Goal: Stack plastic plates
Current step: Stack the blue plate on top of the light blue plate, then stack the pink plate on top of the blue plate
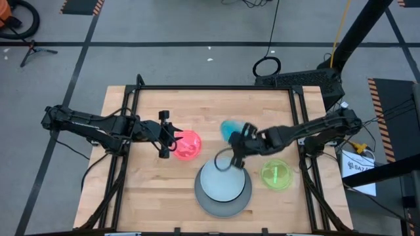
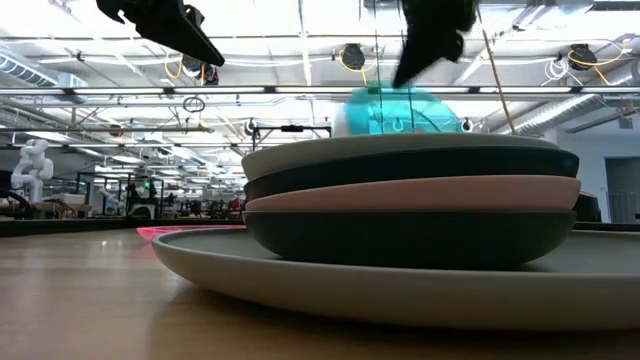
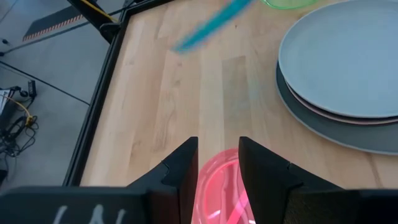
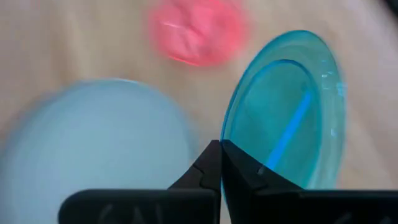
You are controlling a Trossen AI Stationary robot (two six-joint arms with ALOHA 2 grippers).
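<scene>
A stack of plates (image 1: 223,187) stands near the table's near edge. A pale blue plate (image 3: 336,56) is on top, darker and pinkish ones lie under it, and the large grey plate (image 2: 300,285) is at the bottom. My right gripper (image 1: 237,137) is just beyond the stack, shut on a translucent teal plate (image 1: 229,129). My left gripper (image 1: 168,134) hangs open above the left edge of the translucent magenta plate (image 1: 188,145), which lies flat on the table. A green plate (image 1: 277,174) lies flat to the right of the stack. My right gripper (image 4: 221,152) pinches the teal plate's rim (image 4: 229,140) between its two fingers. It comes slanting down from the table's right side. The plate is lifted clear of the table and tilted steeply on edge, above and beyond the stack (image 2: 395,110).
The wooden table (image 1: 157,196) has a dark raised frame (image 1: 216,88) along its far and side edges. Bare wood lies left of the stack and along the far side. My left fingers (image 3: 186,171) stand on either side of the magenta plate (image 3: 221,193) in the wrist view, well above it.
</scene>
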